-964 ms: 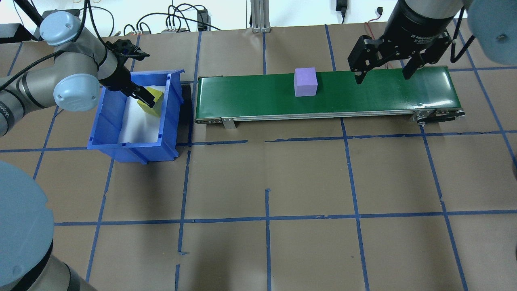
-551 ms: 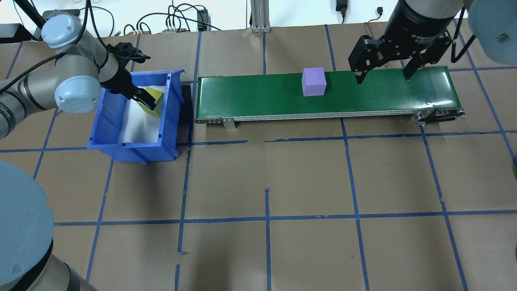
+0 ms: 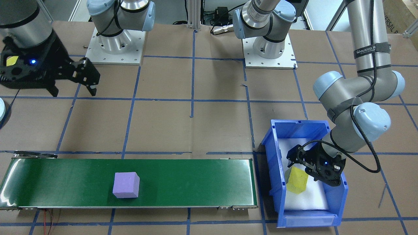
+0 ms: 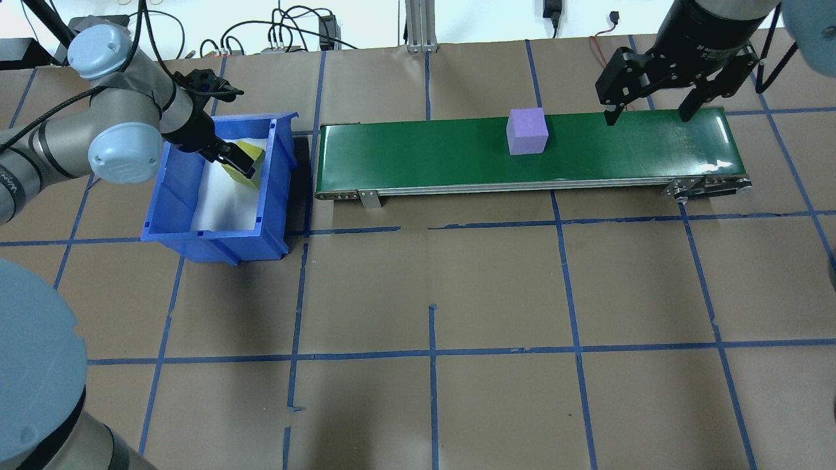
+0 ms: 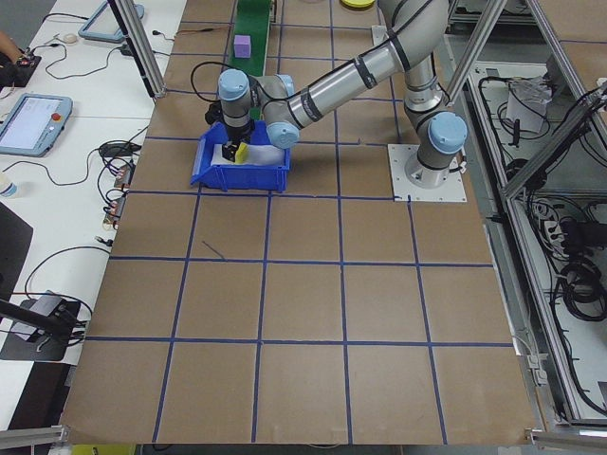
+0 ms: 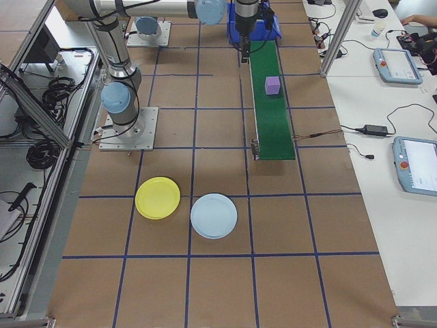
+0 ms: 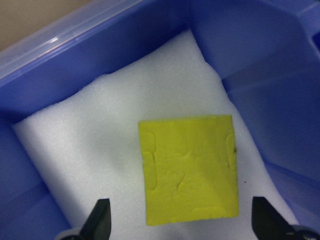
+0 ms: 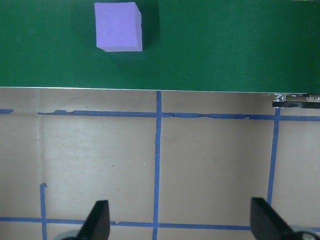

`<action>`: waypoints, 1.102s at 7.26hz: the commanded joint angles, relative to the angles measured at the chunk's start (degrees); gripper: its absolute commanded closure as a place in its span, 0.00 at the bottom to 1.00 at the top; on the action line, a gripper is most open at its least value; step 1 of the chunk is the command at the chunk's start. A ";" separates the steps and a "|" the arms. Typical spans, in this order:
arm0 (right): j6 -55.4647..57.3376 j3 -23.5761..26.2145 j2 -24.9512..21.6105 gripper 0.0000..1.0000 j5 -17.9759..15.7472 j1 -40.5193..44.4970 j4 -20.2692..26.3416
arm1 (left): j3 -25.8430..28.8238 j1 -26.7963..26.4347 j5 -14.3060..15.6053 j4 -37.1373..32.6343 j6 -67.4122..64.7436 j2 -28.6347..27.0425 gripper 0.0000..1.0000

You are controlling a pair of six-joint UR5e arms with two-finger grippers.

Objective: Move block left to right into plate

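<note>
Overhead exterior view: purple block point(image 4: 527, 131) sits on the green conveyor belt point(image 4: 424, 156), a bit past centre toward 3 o'clock. My right gripper point(image 4: 648, 108) hangs over the belt's 3 o'clock end, jaws wide apart, nothing between them, block well apart from it at its 9 o'clock. Right wrist cam has the block up at 11 o'clock, far off the finger line, so I'm not lined up yet.

Left gripper point(image 4: 228, 156) is down in the blue bin point(image 4: 215, 235) at the belt's 9 o'clock end, over the yellow block point(image 7: 187, 170). Left wrist cam shows the fingertips point(image 7: 100, 222) spread, one either side of the block's near edge, w/ clear gaps. Not clamped. Block lies on white foam point(image 7: 90, 150) lining the bin.

Yellow plate point(image 6: 158, 198) shows whole only in the exterior right view, on the table beside a light blue plate point(image 6: 214, 216), well apart from the belt's end. Nothing in it.

Risks as I judge them:
- Purple block reaching the belt end w/ my right gripper off-line; it could run off the end roller or get knocked by a finger instead of caught between them.
- Closing too early or too late would clip a corner and spin the block.
- Left side: foam is soft, block looks tilted, so closing could pinch it crooked or press it into the foam.
- Two plates sit close together, so a drop could land in the wrong one.
</note>
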 commanded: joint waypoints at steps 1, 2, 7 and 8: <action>-3.52 -1.49 7.78 0.00 0.11 -5.64 -5.15 | -0.06 0.00 -0.15 0.10 -0.46 -0.28 0.00; -4.05 -2.02 12.00 0.00 0.11 -5.92 -9.10 | 0.11 0.00 -0.15 0.10 -0.46 -0.80 0.00; -4.94 -6.57 26.60 0.00 8.79 -6.45 -23.11 | 0.82 0.00 -0.24 0.63 -0.63 -2.04 0.38; -4.42 -6.68 26.89 0.00 14.38 -6.45 -23.20 | 0.81 0.00 -0.15 0.72 -0.81 -2.04 0.44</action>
